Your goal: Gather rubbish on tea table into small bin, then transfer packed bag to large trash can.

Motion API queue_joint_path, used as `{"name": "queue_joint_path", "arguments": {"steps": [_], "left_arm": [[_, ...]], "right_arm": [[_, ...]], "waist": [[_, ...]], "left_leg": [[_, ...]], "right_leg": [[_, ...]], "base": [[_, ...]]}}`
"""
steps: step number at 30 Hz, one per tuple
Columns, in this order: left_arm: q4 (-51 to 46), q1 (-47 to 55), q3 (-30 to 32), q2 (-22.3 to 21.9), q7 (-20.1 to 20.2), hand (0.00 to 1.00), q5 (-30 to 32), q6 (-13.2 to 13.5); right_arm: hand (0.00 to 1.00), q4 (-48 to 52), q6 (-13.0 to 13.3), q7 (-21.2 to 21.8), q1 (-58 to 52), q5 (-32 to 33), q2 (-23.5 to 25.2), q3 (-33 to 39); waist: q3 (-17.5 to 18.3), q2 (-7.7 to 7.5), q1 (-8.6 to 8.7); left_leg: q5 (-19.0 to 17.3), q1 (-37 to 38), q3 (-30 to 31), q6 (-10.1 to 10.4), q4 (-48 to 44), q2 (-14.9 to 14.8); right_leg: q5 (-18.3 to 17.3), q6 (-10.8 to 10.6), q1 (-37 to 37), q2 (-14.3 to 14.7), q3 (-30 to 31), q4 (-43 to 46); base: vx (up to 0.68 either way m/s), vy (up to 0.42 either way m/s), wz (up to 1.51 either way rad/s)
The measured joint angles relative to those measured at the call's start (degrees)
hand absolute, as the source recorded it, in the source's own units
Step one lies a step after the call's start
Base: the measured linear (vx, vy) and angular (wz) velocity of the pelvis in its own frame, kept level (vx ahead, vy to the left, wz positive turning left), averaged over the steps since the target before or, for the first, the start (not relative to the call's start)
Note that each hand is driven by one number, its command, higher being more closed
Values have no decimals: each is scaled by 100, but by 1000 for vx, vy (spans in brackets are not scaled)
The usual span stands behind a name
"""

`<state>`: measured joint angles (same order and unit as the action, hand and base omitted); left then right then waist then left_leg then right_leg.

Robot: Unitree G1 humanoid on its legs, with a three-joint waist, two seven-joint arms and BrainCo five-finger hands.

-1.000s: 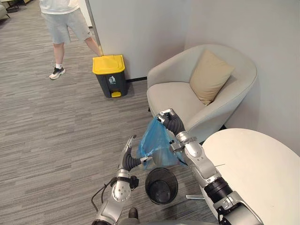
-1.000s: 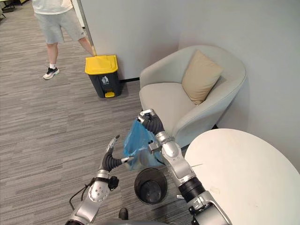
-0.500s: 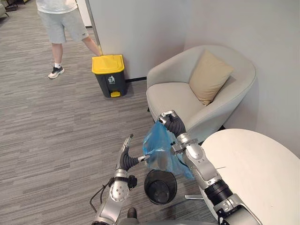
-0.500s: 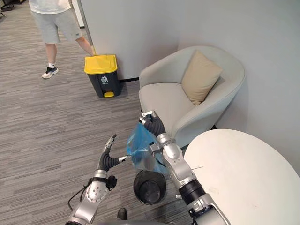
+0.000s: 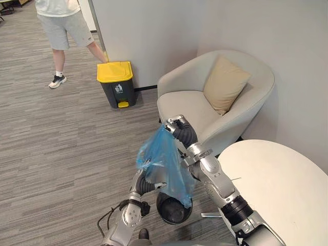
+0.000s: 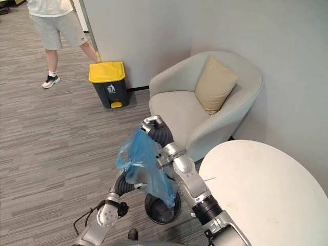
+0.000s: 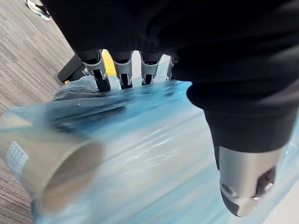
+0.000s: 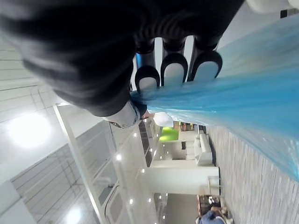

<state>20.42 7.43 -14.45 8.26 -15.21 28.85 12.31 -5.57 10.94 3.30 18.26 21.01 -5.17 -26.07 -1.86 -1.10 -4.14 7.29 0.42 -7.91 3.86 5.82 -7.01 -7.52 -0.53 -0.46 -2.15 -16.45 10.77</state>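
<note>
A pale beige tub armchair (image 5: 197, 107) stands far right against the grey wall (image 5: 154, 31). A tan square cushion (image 5: 225, 84) leans upright against the right side of its back. Grey striped carpet (image 5: 51, 138) covers the floor. Far left stands a person (image 5: 61, 25) in grey shorts and a white top, with one dark trainer (image 5: 56, 81) showing.

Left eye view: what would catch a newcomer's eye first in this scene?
The blue bag hangs in the middle from the right hand, whose fingers are curled round its top, above the small black bin on the floor. The left hand rests against its side. Farther off, a yellow-lidded trash can stands by the wall.
</note>
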Motion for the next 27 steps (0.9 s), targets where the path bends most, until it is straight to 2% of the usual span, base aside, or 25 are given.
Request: {"name": "queue_joint_path", "arguments": {"steps": [6,12,19,27], "left_arm": [[105,-148,-84,28,-82,0,118,-49],[101,-262,-88,24,-144,0,111,-48],[103,-215,-100,20,-132,0,87,-65],[179,-129,-103,-9,-117,0,39,-65]], "right_arm": [[100,169,-7,208,41,373,-39,-356],[100,306,-7,279,107,354,-48,-422],[100,286,-6,67,108,-107,-71,-377],[100,16,2,-141,106,-616,-91,-15]], "waist": [[12,-19,7],[12,-18,13],[11,-17,16],[9,-14,11]], "left_leg": [[-6,0,-11,9,-20,1],[-8,5,-24,12,-27,1],[-10,8,-29,13,-21,0],[-9,7,-17,12,0,3]], "right_leg": [[2,2,-1,2,11,-13],[3,4,0,5,28,-20],[3,4,-1,6,36,-20],[2,2,0,3,27,-9]], "base": [[0,0,0],[0,0,0],[0,0,0],[0,0,0]]}}
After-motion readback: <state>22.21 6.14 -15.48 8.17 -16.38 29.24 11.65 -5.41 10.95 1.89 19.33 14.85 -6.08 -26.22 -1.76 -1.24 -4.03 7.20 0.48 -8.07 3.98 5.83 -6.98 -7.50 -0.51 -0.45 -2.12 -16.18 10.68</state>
